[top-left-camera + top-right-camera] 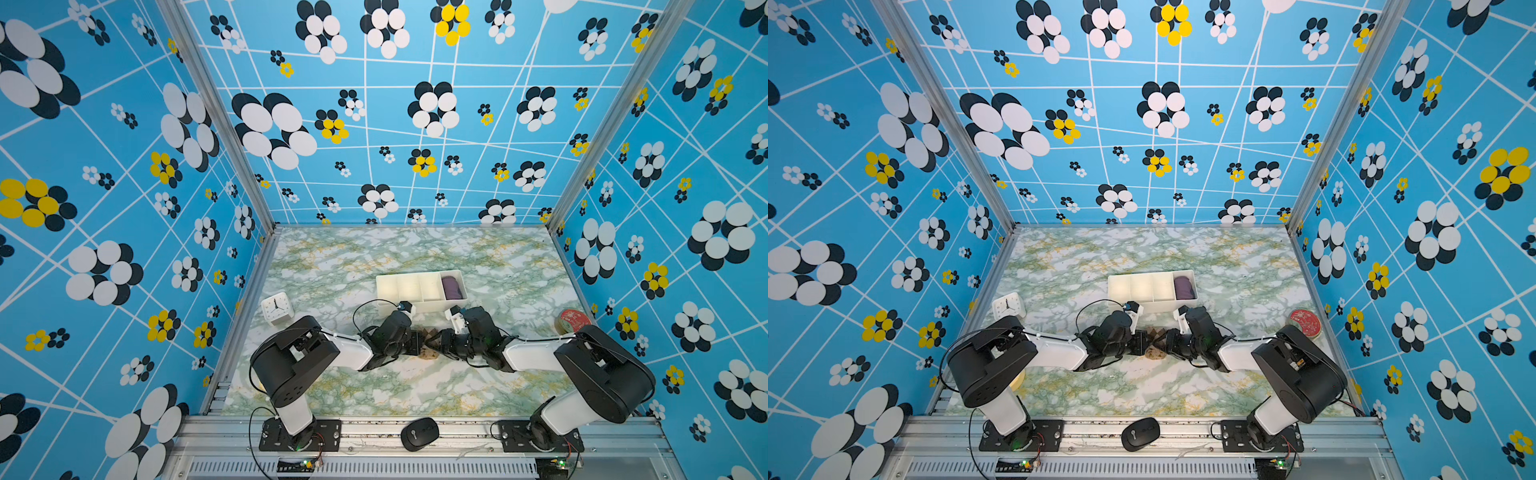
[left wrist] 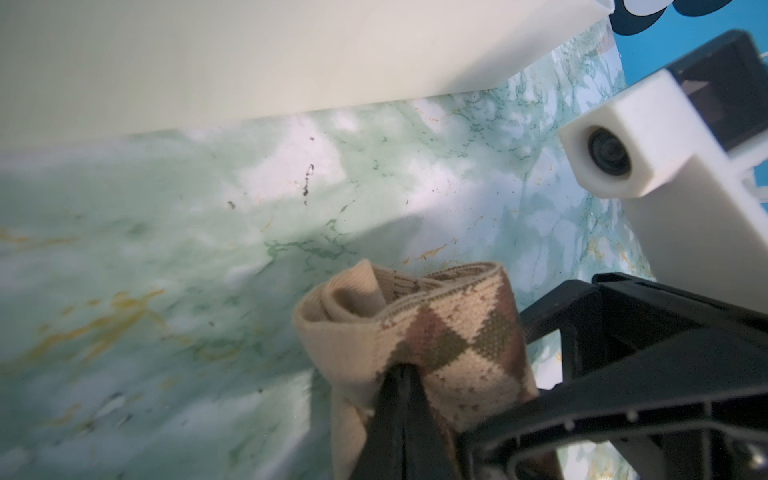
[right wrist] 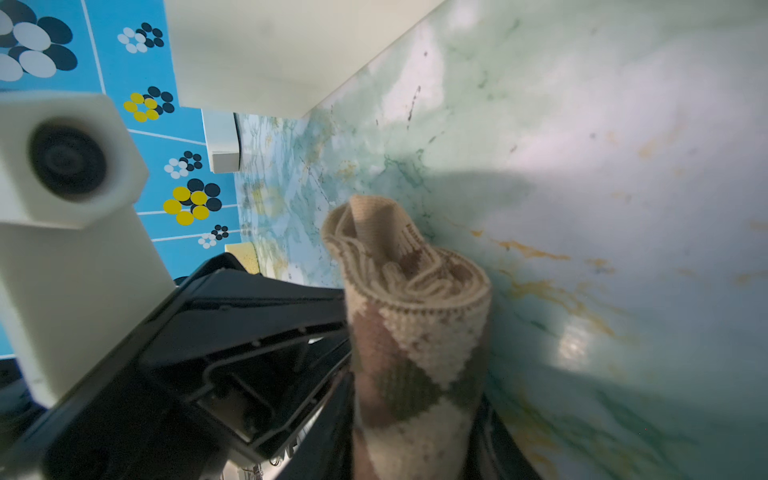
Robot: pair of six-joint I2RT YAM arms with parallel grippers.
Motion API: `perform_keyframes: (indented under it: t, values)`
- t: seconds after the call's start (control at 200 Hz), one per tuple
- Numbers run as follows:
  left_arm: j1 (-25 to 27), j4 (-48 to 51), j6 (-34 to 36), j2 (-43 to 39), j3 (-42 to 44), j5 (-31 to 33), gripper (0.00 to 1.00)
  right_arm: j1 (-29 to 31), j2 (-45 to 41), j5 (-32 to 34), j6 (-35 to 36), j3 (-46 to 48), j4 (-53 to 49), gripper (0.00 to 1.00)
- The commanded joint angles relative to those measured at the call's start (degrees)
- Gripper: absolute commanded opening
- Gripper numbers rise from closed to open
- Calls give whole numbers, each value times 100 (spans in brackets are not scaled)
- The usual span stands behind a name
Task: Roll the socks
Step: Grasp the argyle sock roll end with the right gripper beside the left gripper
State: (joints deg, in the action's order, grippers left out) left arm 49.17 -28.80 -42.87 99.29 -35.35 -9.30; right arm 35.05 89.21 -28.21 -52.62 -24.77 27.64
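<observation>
Green-veined, marble-pattern bench (image 1: 374, 257), enclosed on three sides by blue walls (image 1: 415, 124) printed with white, black and yellow flower motifs. A white four-compartment tray (image 1: 399, 275) lies mid-bench, with a purple fabric bundle (image 1: 451, 287) in its right-end compartment. A white square clock (image 1: 277, 308) sits near the bench's left edge and a red round tin (image 1: 572, 321) near its right edge. A black computer mouse (image 1: 419, 433) rests on the front aluminium rail (image 1: 374, 428).

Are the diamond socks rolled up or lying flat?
Rolled up. The socks make a thick bundle, and curled layers show at its open end.
</observation>
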Motion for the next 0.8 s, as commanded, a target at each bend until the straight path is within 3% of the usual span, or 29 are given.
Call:
perform_keyframes:
  t: [0.0,0.495,0.6,0.76,0.795]
  values:
    - [84,1456,-63,600,321,-275,0,28,153,-1,-81,-89,445,40]
    - [95,1241,-116,766,294,-397,0,219,397,-2,-181,-252,743,31]
    - [99,1215,-116,776,292,-415,0,274,384,105,-118,-295,626,23]
    - [102,1202,-117,716,319,-399,0,451,146,475,263,-517,-137,0]
    - [102,1210,-116,700,322,-397,0,492,70,588,377,-588,-408,0]
